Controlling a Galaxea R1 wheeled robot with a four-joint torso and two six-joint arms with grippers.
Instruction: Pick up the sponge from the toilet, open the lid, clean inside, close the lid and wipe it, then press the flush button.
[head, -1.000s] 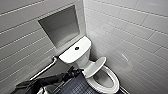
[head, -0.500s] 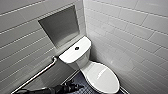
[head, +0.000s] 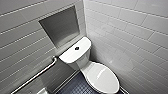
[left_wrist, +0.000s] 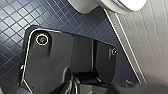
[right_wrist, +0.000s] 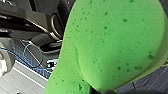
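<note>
The white toilet (head: 83, 63) stands in the corner with its lid (head: 103, 77) down and closed. On the flat tank top sits the small dark flush button (head: 77, 48). The bright green sponge (right_wrist: 112, 45) looms large and close in the right wrist view, hanging above the floor with my right gripper shut on it. The underside of the toilet bowl (left_wrist: 85, 5) shows at the edge of the left wrist view, above the dark blue floor. My left gripper is shut and holds nothing.
A metal grab bar (head: 37, 75) slants along the left wall below a recessed niche (head: 61, 27). White tiled walls (head: 130, 37) close in on both sides of the toilet. Dark blue tiled floor (head: 75, 87) lies beside the bowl.
The dark arm that lay across the lower left of the head view, near the toilet, has drawn down and out of that picture. The toilet stands as before.
</note>
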